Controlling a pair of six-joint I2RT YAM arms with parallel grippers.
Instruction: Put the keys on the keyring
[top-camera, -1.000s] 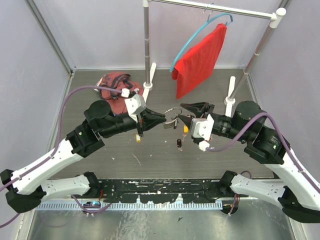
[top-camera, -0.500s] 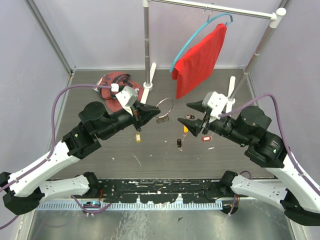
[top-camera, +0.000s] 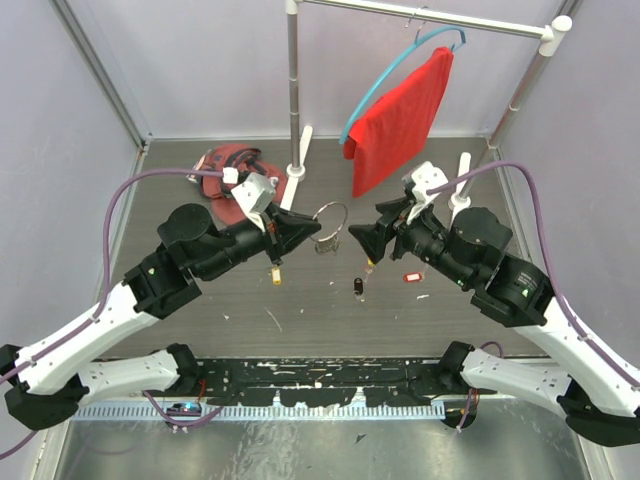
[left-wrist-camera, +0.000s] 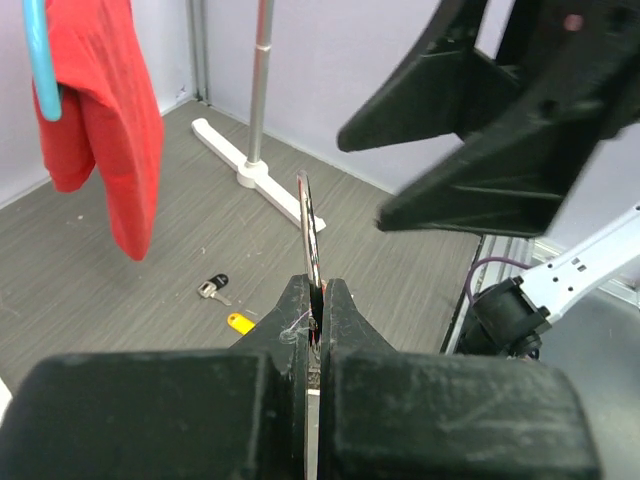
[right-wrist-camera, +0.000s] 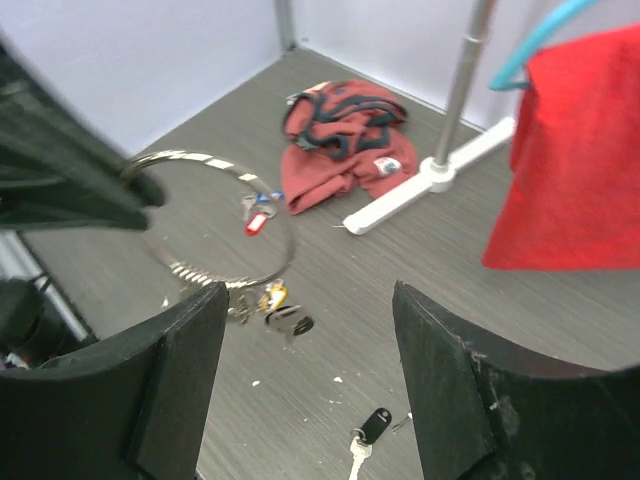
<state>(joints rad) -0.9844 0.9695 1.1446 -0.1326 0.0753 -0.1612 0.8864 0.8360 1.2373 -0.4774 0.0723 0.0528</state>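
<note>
The left fingers (top-camera: 308, 231) are clenched on the keyring (top-camera: 344, 207) and hold it up off the worktop (top-camera: 200, 320), between the two arms and about mid-scene. From the left wrist the ring (left-wrist-camera: 308, 225) is seen edge-on, a thin upright strip rising out of the pinched tips (left-wrist-camera: 300, 300). A small bit of metal, at least one hanging key (top-camera: 324, 245), dangles from the ring's lower edge; how many there are cannot be told.

The right fingers (top-camera: 362, 238) stand just right of the ring, released and spread wide, grasping nothing. From the right wrist the ring (right-wrist-camera: 205, 156) sits ahead of the gap between them, closer to the finger on the left of that view (right-wrist-camera: 185, 390), and apart from both.

Loose keys lie on the worktop:
- A yellow-tagged key (top-camera: 275, 275) is on the near side of the left fingers.
- A black-tagged key (top-camera: 357, 287) is nearer than the ring.
- A red-tagged key (top-camera: 408, 277) is to its right, under the right arm.

At the far left a red and black cloth (top-camera: 228, 168) is heaped beside the foot of a clothes rack (top-camera: 292, 100). A red garment (top-camera: 400, 115) hangs from the rack's rail on a blue hanger (top-camera: 383, 77)
</note>
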